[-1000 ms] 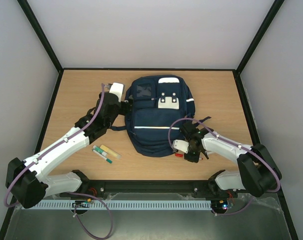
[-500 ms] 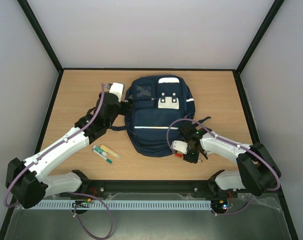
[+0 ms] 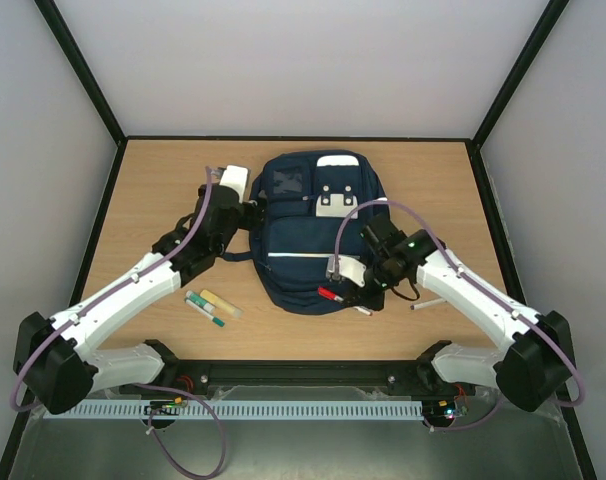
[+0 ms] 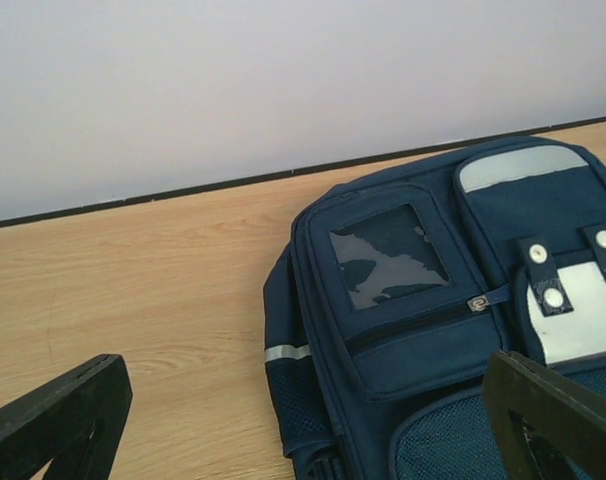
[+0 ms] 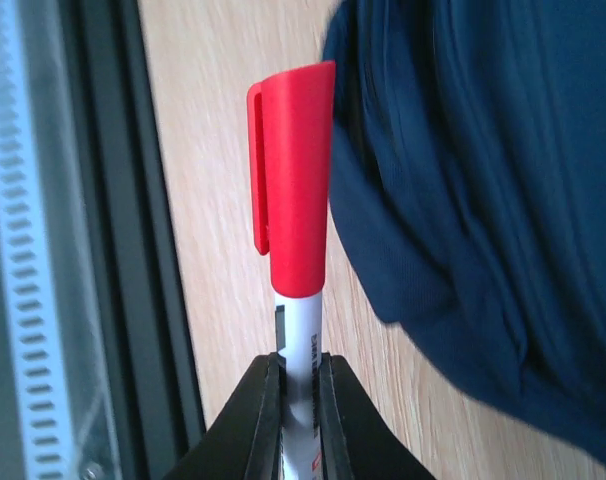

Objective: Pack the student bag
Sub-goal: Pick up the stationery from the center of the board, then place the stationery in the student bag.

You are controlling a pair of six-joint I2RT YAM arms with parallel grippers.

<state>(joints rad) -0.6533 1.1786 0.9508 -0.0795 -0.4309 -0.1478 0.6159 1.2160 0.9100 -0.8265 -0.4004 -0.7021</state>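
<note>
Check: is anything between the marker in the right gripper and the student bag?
Nothing visible does. The right gripper, jaws shut on the red-capped marker, holds it at the near edge of the student bag, with no object between. However, no open pocket shows; the zip of the windowed pocket looks closed.

The large navy-blue fabric backpack [image 3: 308,235] with white reflective stripes lies flat, front pockets upward, mid-way across the wooden table [image 3: 153,190].
</note>
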